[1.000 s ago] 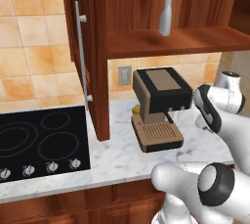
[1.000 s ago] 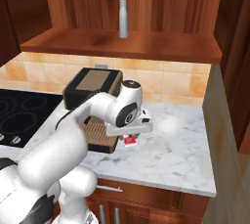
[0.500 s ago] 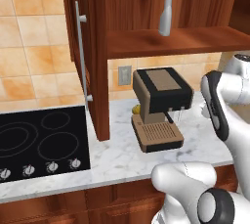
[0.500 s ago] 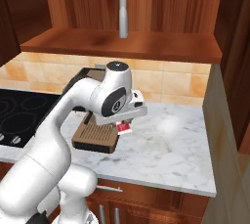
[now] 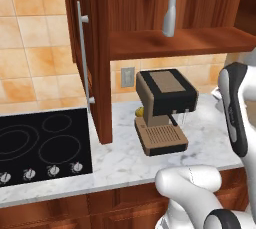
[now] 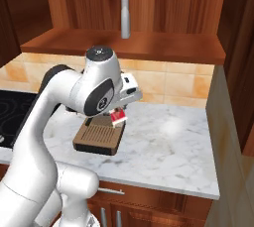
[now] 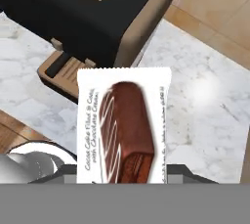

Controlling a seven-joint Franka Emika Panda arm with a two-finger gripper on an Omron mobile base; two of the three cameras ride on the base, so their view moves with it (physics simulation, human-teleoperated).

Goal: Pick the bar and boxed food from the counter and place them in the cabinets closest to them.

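One bar (image 7: 123, 126) held, mid frame in the hand view, up off the worktop (image 6: 168, 146) by the coffee machine (image 5: 162, 108). Jaws pinched tight on its low end. Best to lift slow, keep it level, then up to the cabinet shelf (image 6: 144, 47).

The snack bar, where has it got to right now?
The bar is held in the gripper, lifted above the marble counter beside the coffee machine. In the right base view it shows just below the robot's hand, under the cabinet shelf.
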